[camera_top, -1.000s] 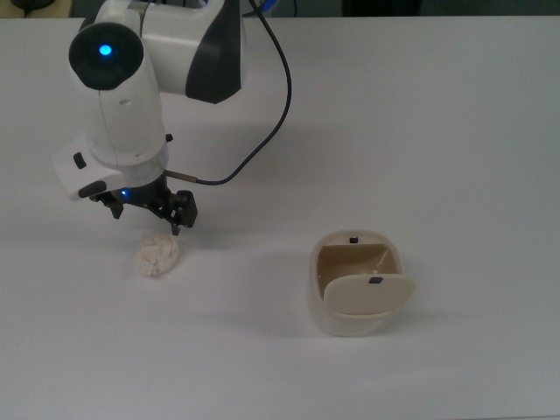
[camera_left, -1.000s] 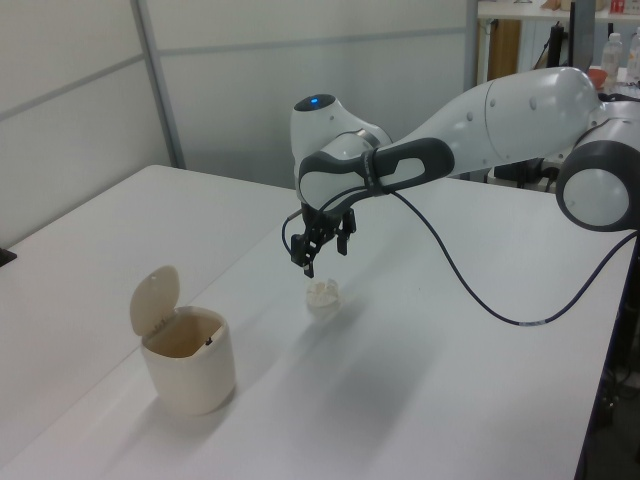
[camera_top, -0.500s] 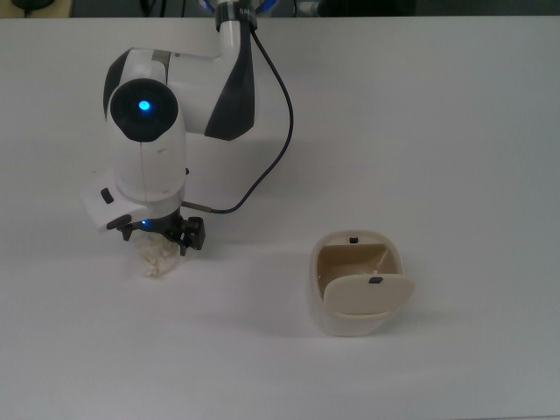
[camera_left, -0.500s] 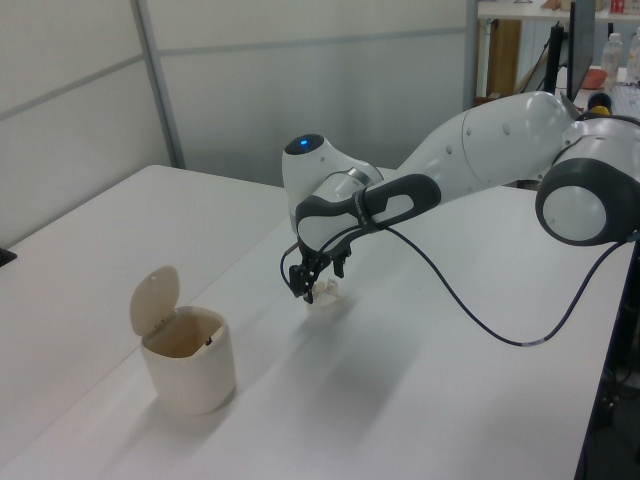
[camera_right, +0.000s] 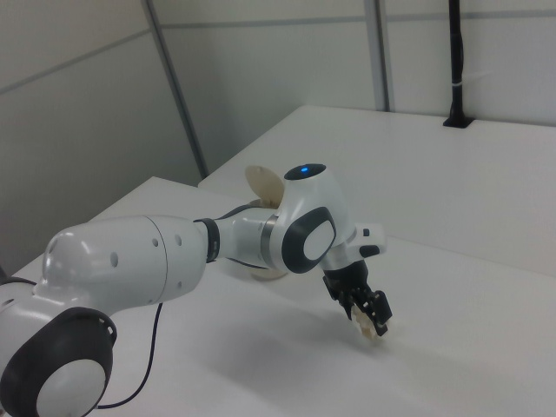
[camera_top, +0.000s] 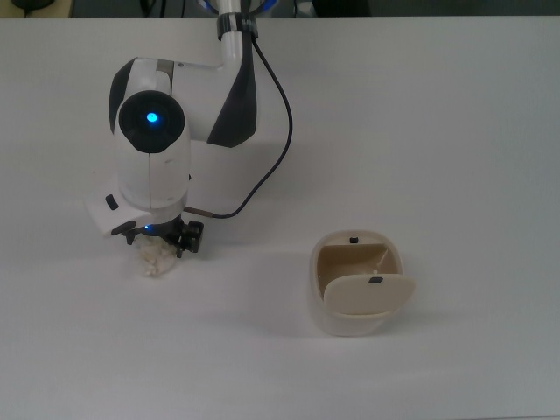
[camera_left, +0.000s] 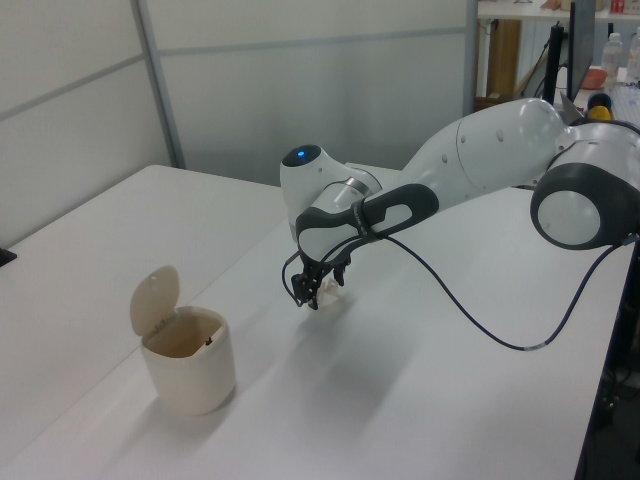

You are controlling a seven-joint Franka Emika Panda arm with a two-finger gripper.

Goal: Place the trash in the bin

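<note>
The trash [camera_top: 156,262] is a lumpy off-white paper wad lying on the white table at the top view's left. My gripper [camera_top: 159,238] is lowered right over it, its dark fingers open and standing on either side of the wad, whose upper part they hide. In the left view the gripper [camera_left: 318,292] reaches down to the table with the trash [camera_left: 328,297] between its fingers. The cream bin [camera_top: 350,324] stands apart at the top view's right, flap lid [camera_top: 367,293] tipped up and tan inside showing. In the left view the bin [camera_left: 195,375] sits near the front left.
A black cable [camera_top: 278,114] loops from the arm across the table behind the gripper. In the right view the arm hides most of the bin, and only its raised lid [camera_right: 261,184] and a bit of its base show. Grey wall panels stand behind the table [camera_left: 420,400].
The gripper has come down from above and beside the trash until its fingers straddle the wad. The trash and bin have not moved.
</note>
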